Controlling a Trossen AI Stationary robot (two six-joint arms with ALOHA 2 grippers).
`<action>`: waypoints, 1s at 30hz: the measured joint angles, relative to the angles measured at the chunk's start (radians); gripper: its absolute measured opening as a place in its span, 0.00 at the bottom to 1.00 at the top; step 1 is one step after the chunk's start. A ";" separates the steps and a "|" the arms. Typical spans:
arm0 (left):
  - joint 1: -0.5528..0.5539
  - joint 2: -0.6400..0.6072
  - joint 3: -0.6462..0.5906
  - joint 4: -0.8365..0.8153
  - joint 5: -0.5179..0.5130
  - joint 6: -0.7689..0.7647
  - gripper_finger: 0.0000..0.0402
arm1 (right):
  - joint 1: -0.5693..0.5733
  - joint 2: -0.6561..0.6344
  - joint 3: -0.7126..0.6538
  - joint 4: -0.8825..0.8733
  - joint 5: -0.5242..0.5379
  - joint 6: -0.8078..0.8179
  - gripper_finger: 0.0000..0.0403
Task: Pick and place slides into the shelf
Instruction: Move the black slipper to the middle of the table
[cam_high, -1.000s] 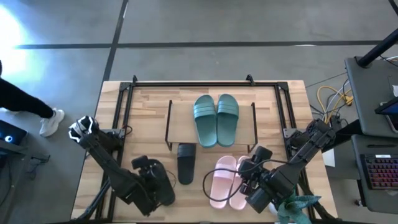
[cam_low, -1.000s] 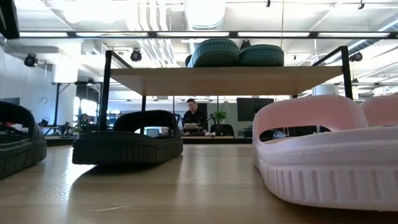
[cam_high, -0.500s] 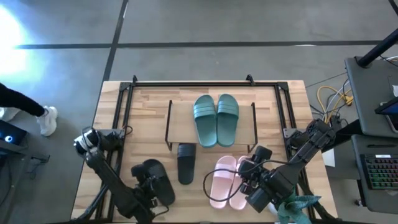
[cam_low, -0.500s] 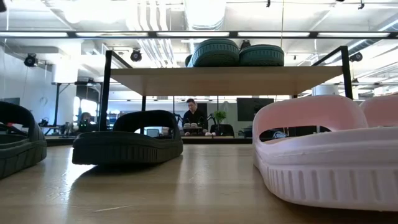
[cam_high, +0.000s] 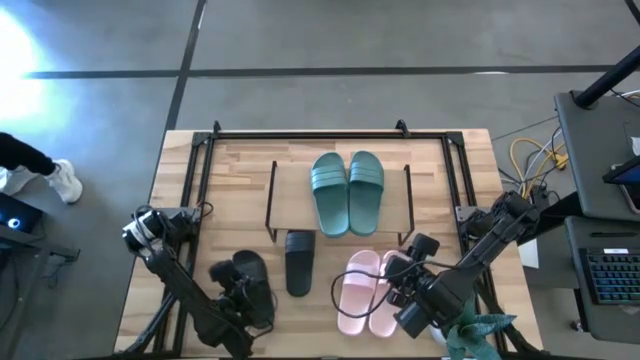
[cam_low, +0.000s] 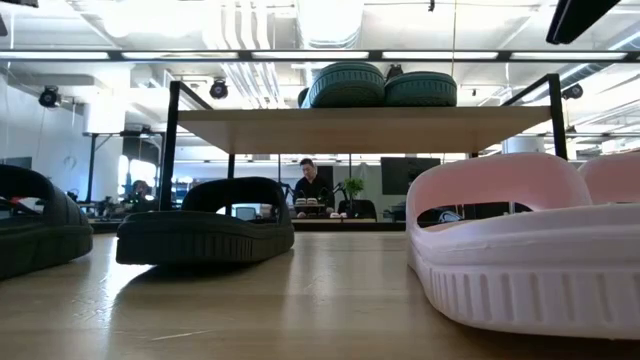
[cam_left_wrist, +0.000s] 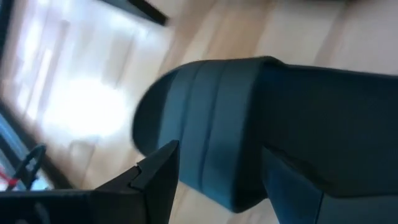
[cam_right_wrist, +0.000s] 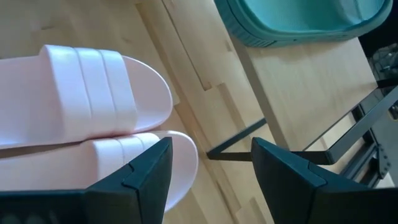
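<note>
Two teal slides (cam_high: 347, 192) already sit on the shelf (cam_high: 289, 205), and the open left gripper (cam_left_wrist: 214, 186) at seven o'clock on the tabletop (cam_high: 240, 165) straddles a black slide (cam_high: 250, 276), needing to close next; the right gripper (cam_right_wrist: 208, 171), also open, hovers over the pink slides (cam_high: 362, 290).

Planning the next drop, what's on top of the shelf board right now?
On the shelf board sit two teal-green slides, side by side and roughly in its middle; on both sides of them is bare wood. The low view shows only their ends over the board's edge.
</note>
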 joint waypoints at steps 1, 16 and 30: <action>0.002 0.000 -0.010 0.022 0.000 0.012 0.50 | 0.000 0.000 -0.003 0.001 0.000 0.000 0.52; 0.112 -0.026 -0.133 0.075 -0.012 0.136 0.37 | 0.000 0.000 -0.003 0.000 0.001 -0.008 0.52; 0.146 -0.101 0.044 0.056 -0.030 0.276 0.01 | 0.007 -0.001 -0.005 0.007 0.001 0.028 0.52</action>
